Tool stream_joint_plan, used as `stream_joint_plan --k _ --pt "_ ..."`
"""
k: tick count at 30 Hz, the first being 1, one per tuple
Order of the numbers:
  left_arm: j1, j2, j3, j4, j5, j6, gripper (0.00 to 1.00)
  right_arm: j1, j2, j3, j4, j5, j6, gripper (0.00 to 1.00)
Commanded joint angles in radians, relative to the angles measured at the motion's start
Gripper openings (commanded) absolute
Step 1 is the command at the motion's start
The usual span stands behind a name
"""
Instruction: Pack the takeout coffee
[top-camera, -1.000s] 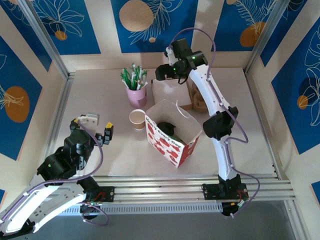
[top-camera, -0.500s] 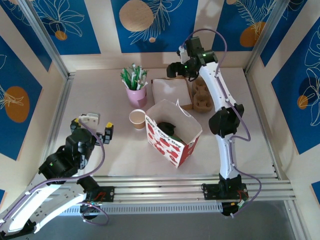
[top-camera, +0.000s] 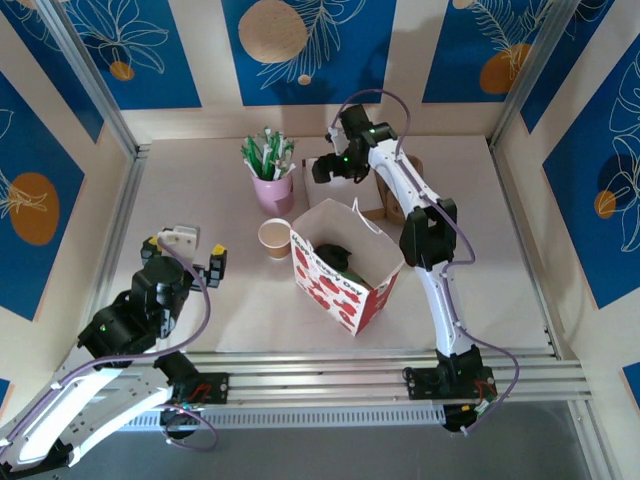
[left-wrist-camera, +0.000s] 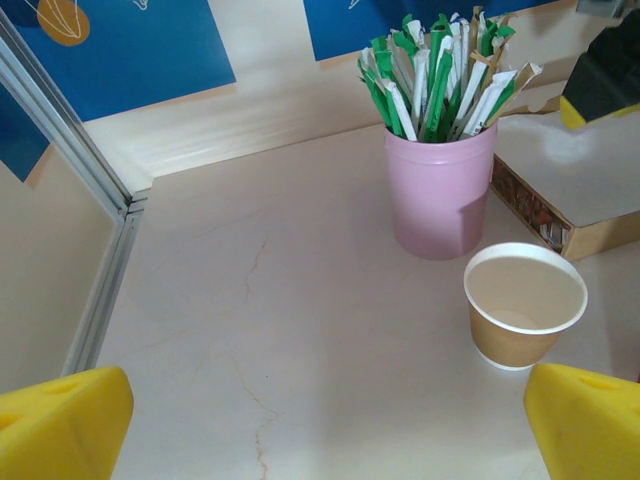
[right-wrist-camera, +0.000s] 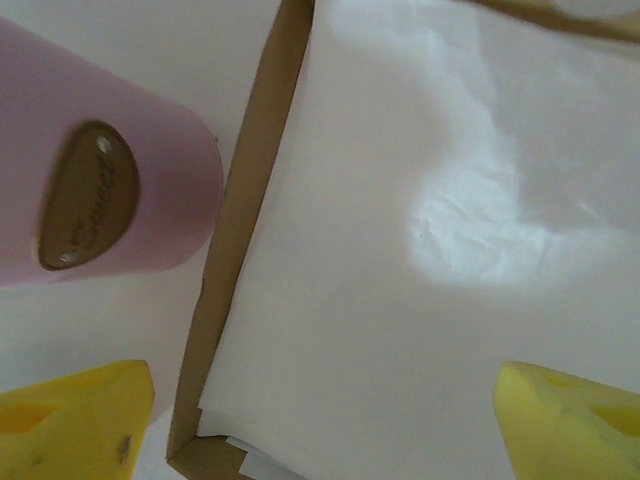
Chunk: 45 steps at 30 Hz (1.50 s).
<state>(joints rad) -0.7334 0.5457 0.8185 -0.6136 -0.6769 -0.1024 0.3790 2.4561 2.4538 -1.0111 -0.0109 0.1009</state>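
The takeout coffee cup (top-camera: 274, 238), kraft brown with a white rim, stands lidless and upright left of the red-and-white paper bag (top-camera: 345, 270). In the left wrist view the cup (left-wrist-camera: 525, 305) looks empty and sits ahead and to the right of my open left gripper (left-wrist-camera: 325, 430). From above, that left gripper (top-camera: 197, 250) hangs a short way left of the cup, holding nothing. My right gripper (top-camera: 330, 165) hovers open at the back over a shallow brown box of white paper (right-wrist-camera: 430, 250), its yellow fingertips (right-wrist-camera: 75, 420) wide apart with nothing between them. Something black (top-camera: 335, 258) lies inside the bag.
A pink cup of green-and-white sticks (top-camera: 273, 185) stands behind the coffee cup, next to the paper box (top-camera: 335, 190). A brown pulp carrier (top-camera: 398, 207) sits right of the box, partly behind my right arm. Walls and metal rails enclose the table.
My right gripper has come down toward the paper box. The left arm, cup and bag have not moved.
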Motion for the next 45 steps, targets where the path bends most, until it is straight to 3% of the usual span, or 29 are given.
stream_joint_plan --k 1,16,23,27,36,45 --pt "0.017 0.000 -0.012 0.008 0.013 0.000 1.00 -0.005 0.019 -0.040 0.030 -0.009 -0.029 0.88" --pt "0.023 -0.003 -0.012 0.006 0.016 -0.002 1.00 0.023 0.120 -0.057 0.028 0.033 -0.034 0.87" --pt "0.023 -0.006 -0.012 0.005 0.017 -0.002 1.00 0.038 0.146 -0.058 0.016 0.061 -0.051 0.80" --pt "0.023 -0.007 -0.012 0.005 0.019 -0.002 1.00 0.038 0.153 -0.064 0.012 0.060 -0.051 0.69" --pt "0.023 -0.010 -0.012 0.003 0.024 -0.002 1.00 0.037 0.147 -0.051 -0.016 0.029 -0.051 0.35" --pt "0.025 -0.010 -0.012 0.003 0.025 -0.002 1.00 0.027 0.085 0.023 -0.053 0.011 -0.019 0.13"
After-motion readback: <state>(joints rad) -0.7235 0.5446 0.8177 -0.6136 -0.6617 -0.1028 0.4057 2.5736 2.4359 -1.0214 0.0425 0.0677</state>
